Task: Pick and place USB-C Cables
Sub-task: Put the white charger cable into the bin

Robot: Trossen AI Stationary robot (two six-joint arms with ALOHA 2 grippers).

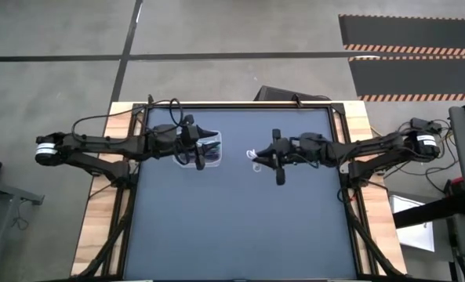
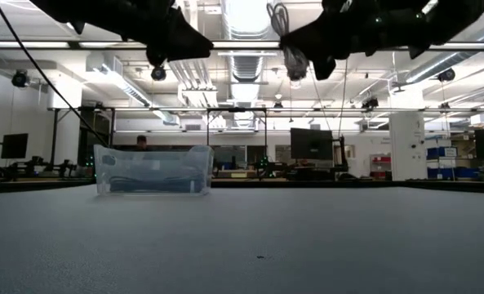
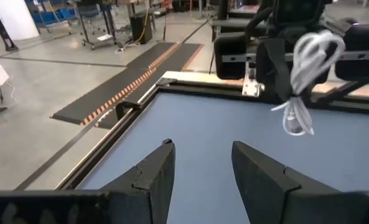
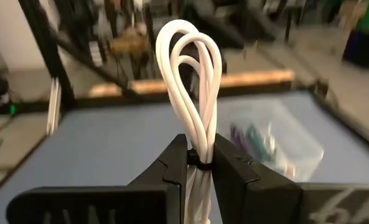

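A white USB-C cable bundle (image 4: pixel 190 81) sits in my shut right gripper (image 4: pixel 200 158), high above the middle of the table (image 1: pixel 232 227); it also shows in the high view (image 1: pixel 254 157) and the low view (image 2: pixel 295 59). A clear box (image 2: pixel 153 170) rests on its base left of centre. Purple and teal cables (image 4: pixel 249 134) lie inside it, blurred. My left gripper (image 3: pixel 200 168) is open and hovers above the box (image 1: pixel 205 150), touching nothing, facing the right gripper. My right gripper pinches the white bundle at its tied waist (image 4: pixel 198 163) between the two fingers. The fingers reach in about level from the table's right side and lie across the bundle. The bundle is lifted clear: its loops (image 3: pixel 321 43) stand above the fingers and its ends (image 3: pixel 296 121) hang below.
A raised frame edge (image 3: pixel 190 87) runs around the blue table top. Open table surface lies toward the near edge (image 2: pixel 258 245). Wooden boards (image 1: pixel 99 227) flank the table, and a black device (image 1: pixel 275 94) sits behind the far edge.
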